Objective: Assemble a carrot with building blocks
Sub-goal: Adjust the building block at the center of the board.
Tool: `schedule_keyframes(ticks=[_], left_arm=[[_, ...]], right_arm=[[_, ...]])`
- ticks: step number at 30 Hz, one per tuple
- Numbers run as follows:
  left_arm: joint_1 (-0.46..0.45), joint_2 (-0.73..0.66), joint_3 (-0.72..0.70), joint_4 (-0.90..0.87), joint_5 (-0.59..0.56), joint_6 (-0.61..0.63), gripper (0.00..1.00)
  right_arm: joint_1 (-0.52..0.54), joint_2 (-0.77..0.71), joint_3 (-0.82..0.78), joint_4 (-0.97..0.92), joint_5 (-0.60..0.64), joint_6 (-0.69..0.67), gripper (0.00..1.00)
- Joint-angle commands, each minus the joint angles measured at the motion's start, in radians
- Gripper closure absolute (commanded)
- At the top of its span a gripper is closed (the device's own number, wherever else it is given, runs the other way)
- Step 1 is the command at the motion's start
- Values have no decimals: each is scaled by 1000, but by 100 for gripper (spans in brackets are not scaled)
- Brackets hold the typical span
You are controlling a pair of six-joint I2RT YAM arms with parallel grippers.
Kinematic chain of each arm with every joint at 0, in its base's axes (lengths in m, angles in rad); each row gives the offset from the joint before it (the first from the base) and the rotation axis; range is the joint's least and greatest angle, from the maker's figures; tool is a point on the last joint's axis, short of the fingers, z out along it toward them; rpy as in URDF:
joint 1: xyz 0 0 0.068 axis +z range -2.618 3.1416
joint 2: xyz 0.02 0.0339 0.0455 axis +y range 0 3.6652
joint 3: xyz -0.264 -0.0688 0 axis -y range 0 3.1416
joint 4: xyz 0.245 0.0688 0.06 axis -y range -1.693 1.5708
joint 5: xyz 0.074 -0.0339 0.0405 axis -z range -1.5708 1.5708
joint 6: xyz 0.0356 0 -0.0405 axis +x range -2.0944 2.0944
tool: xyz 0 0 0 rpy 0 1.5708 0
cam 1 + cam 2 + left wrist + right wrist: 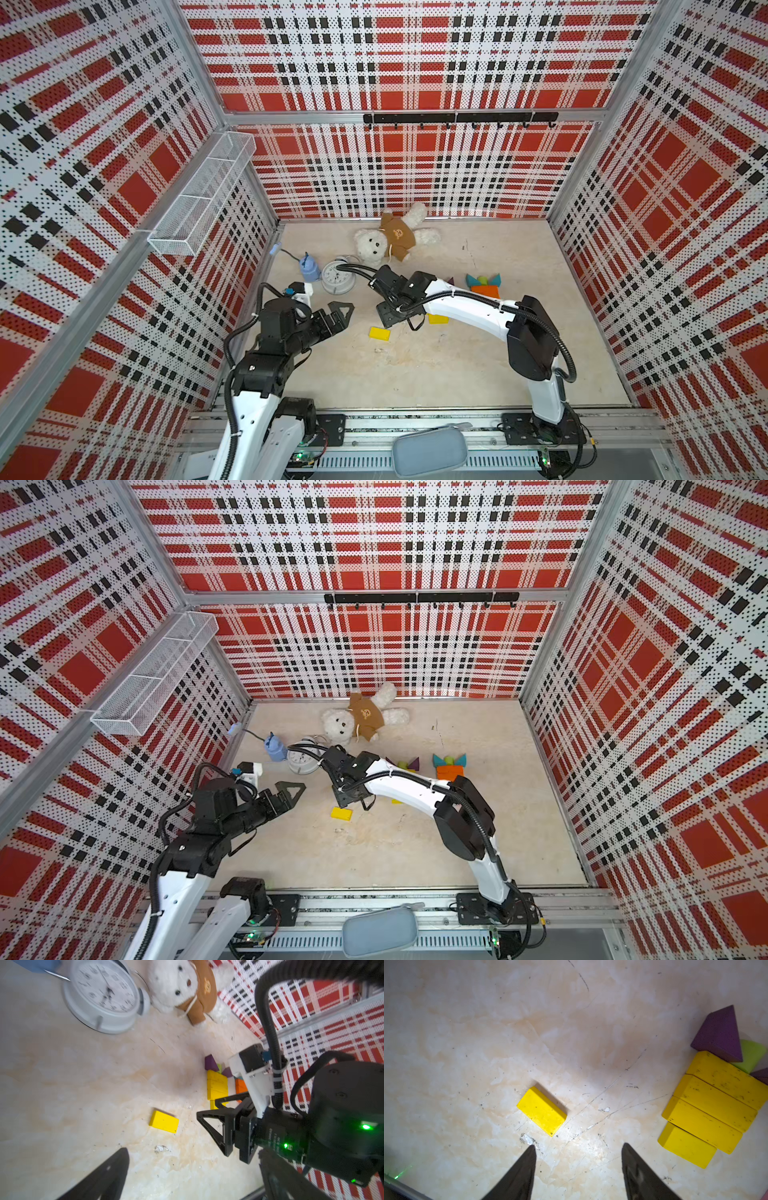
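- Bright, even light from overhead, with only soft shadows on the counter (415, 374).
- The walls (83, 166) bow at the edges in both top views.
- The clock (104, 995) is smeared by blur.
- A patch of glare sits near the right tool (578, 1146), whose tips are out of focus.

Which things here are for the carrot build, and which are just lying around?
For the build: loose yellow block, row of yellow blocks, purple triangle, lime-green block, orange-and-teal cluster.
Lying about: alarm clock, teddy bear, blue container, grey pouch.

Lone yellow block (341, 813) on table (415, 854)
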Motion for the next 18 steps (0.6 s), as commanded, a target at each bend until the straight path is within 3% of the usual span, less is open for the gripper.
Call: schedule_keyframes(ticks=[1,5,10,18], left_arm=[[35,-28,42,-64,-142,-6,0],[47,6,51,-90,-222,-22,1],[128,64,52,-91,-174,-27,1],[141,67,46,-81,-160,-27,0]], right_arm=[[4,-2,-42,4,15,56,32],[8,49,-56,11,-66,40,32],[26,119,-41,30,-112,41,32],[28,175,-34,20,-99,32,31]])
